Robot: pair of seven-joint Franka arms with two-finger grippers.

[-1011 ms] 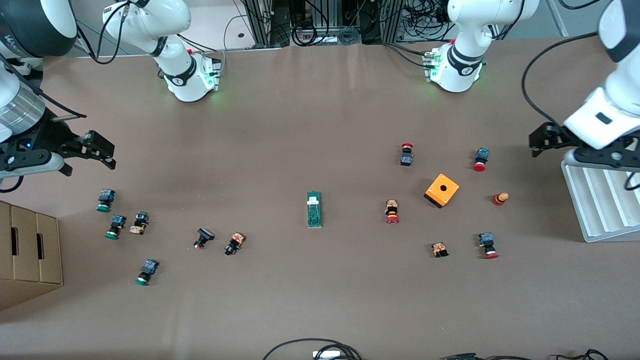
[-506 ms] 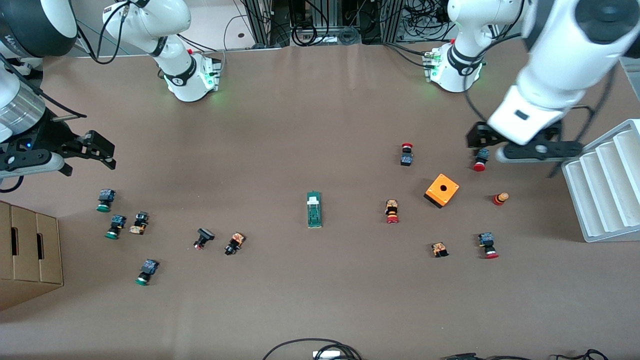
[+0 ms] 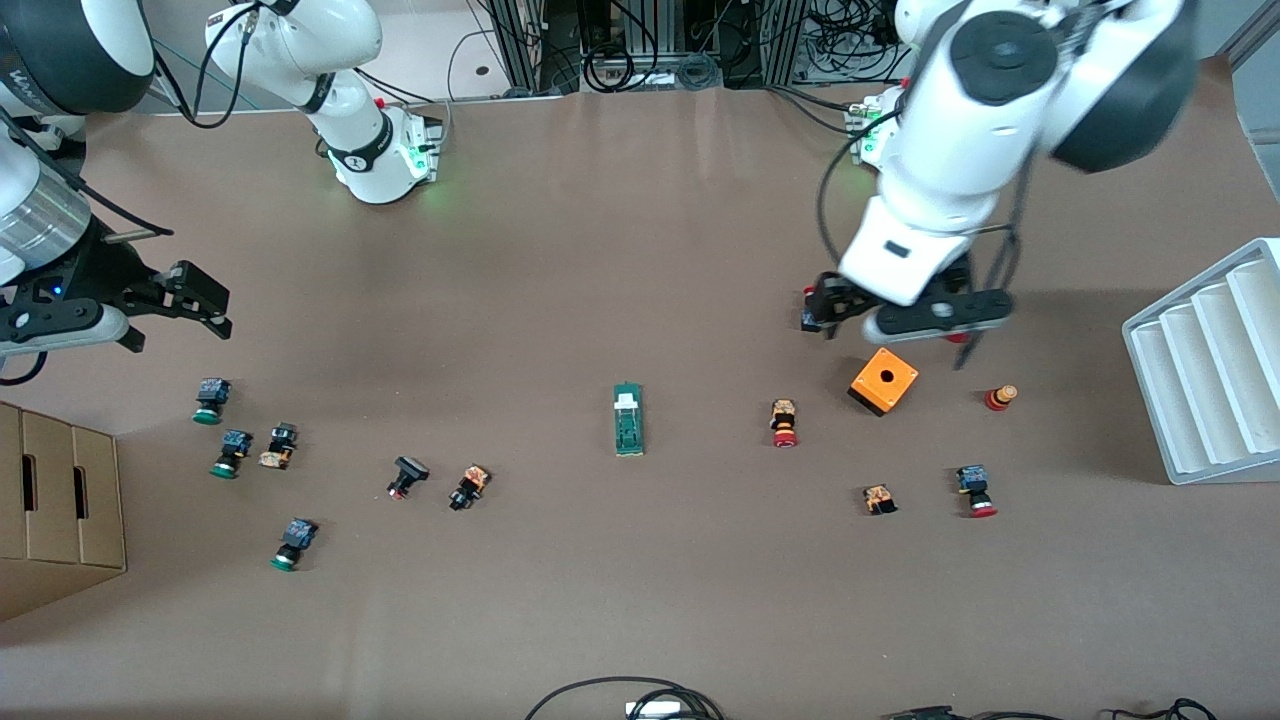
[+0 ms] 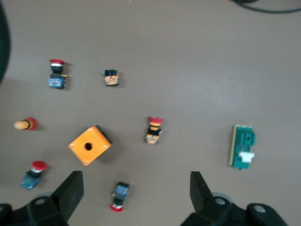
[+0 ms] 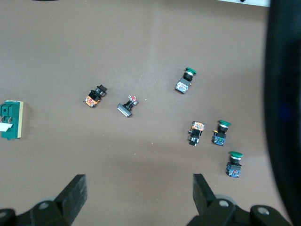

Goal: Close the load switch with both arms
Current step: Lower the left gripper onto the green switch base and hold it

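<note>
1. Approaching is the step in hand, I'd judge: the load switch lies untouched mid-table, between the cluster of push buttons toward the right arm's end and the orange box toward the left arm's end.
2. Long axis runs toward/away from the front camera; the white block sits near the end farther from that camera.
3. To do it well: bring each gripper down at its own side of the bar, square to the long axis, so one can brace the body while the other works the white block. Don't sweep the red-capped button on the way in.
4. Left gripper is in the air over the table just beside the orange box, fingers spread apart, nothing held.
5. Right gripper waits at the right arm's end, over the green-capped buttons, fingers spread wide, nothing held.
</note>
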